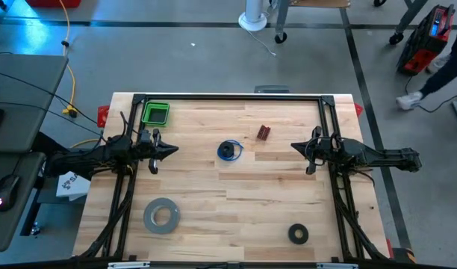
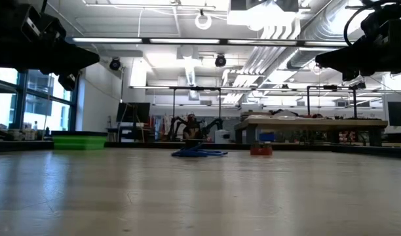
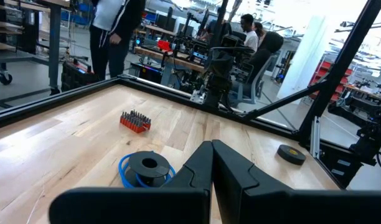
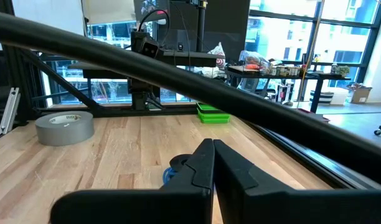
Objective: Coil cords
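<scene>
Thin blue cord [image 1: 230, 152], wound in loose loops around a small black round spool [image 1: 227, 149], lay flat on the pale wooden worktop [image 1: 236, 217], between the two sets of jaws and well apart from both. Seen from the left wrist as blue loops [image 3: 136, 174] spilling out past the spool [image 3: 147, 167]; partly hidden behind the fingers in the right wrist view.

Left gripper [image 1: 173, 149] hovered above the worktop off to one side of the cord, jaws closed together, holding nothing. Right gripper [image 1: 294, 146] hovered on the opposite side, facing the left one, jaws likewise closed and empty.

Small red holder of screwdriver bits [image 1: 263, 133] sat just beyond the cord, nearer the right jaws than the left. Green rectangular plastic tray [image 1: 155, 113] rested near the left jaws, at the far corner of the worktop. Large grey tape roll [image 1: 161, 215] lay flat on the near side, well away from the left jaws. Smaller black ring [image 1: 298, 234] lay flat on the near side, well away from the right jaws.
</scene>
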Controlling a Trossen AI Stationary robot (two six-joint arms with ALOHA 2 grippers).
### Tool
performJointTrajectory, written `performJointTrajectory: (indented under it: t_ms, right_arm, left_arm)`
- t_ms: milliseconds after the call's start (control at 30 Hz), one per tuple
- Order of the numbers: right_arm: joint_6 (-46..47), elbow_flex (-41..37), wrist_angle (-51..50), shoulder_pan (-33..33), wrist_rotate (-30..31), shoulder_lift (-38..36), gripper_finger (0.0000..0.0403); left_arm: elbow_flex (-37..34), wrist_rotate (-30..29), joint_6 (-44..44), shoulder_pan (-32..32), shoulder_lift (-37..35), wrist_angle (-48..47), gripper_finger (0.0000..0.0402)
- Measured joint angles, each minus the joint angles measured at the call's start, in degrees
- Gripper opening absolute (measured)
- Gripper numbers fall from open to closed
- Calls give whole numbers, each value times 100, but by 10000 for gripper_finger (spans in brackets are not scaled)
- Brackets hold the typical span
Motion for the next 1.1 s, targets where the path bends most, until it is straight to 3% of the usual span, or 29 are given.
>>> performJointTrajectory:
  t_ms: [433, 567, 633, 733, 800, 867, 1000, 1100]
  right_arm:
    - [214, 0, 72, -1, 0, 2, 0]
    - [2254, 14, 1640, 1, -163, -1, 0]
    - [2989, 48, 2524, -1, 96, 8, 0]
    - [3428, 48, 3248, -1, 956, -2, 0]
    - [3561, 48, 3331, -1, 1153, 44, 0]
    - [4140, 55, 3054, -1, 944, 273, 0]
    - [5550, 50, 2291, 1, -200, 1215, 0]
    - [6115, 50, 2600, -1, -453, 2150, 0]
  left_arm:
    - [-1, 1, 1, 2, 0, 0, 1]
    - [-1, 1, -1, 2, 0, 0, 1]
    - [0, 0, 0, 2, 0, 0, 1]
    - [-1, 1, -1, 2, 0, 0, 1]
    - [1, 1, 1, 2, 0, 0, 1]
    - [-1, 1, 1, 2, 0, 0, 1]
    - [1, 1, 1, 2, 0, 0, 1]
    - [-1, -1, 1, 2, 0, 2, 1]
